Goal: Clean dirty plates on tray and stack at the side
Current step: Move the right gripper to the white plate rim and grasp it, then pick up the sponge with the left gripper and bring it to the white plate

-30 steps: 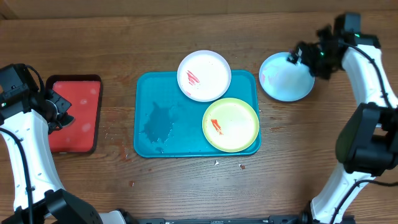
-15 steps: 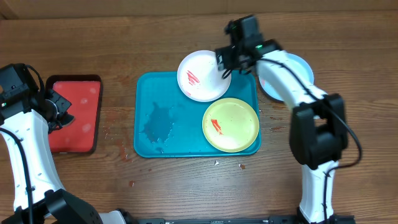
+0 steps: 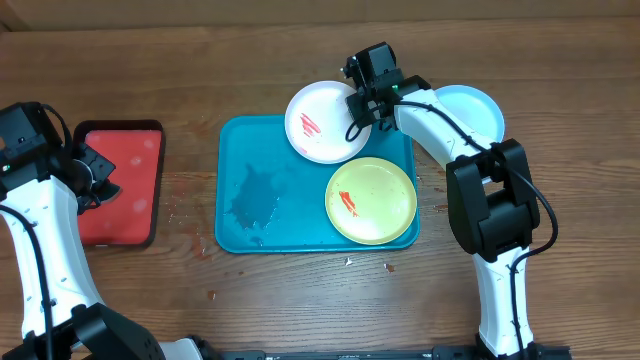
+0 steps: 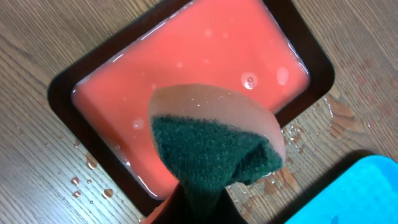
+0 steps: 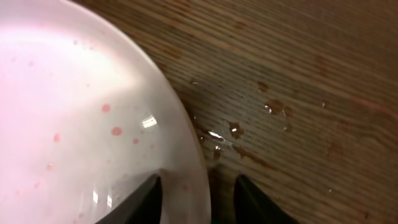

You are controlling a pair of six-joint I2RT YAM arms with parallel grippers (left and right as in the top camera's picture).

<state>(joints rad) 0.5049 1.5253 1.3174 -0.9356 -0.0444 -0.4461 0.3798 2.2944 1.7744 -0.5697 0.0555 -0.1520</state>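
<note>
I read this as the start of the second plate. The right gripper (image 3: 362, 100) is at the right-hand rim of the white plate (image 3: 322, 125), which lies at the top of the teal tray (image 3: 262, 150) and overhangs its upper edge. In the right wrist view the two fingers (image 5: 134, 199) stand apart with the rim between them, so they are released and not yet pinching. The left gripper (image 4: 198, 204) is clenched on a green sponge (image 4: 211, 143) over the red tray (image 4: 186, 50), which holds pinkish liquid, at the far left of the overhead frame. The yellow-green plate (image 3: 371, 200) sits lower right on the teal tray with its red smear untouched. The pale blue plate (image 3: 472, 105) is on the table (image 3: 300, 310) just right of the tray, apparently already set aside. Next, I'd say, the right fingers must close squarely on that thin, wet rim and drag the plate fully onto the teal tray. The right arm covers part of the blue plate, so I cannot judge how clean it is. The left fingertips are cut off at the frame bottom. I cannot tell whether one right finger is under the rim.
</note>
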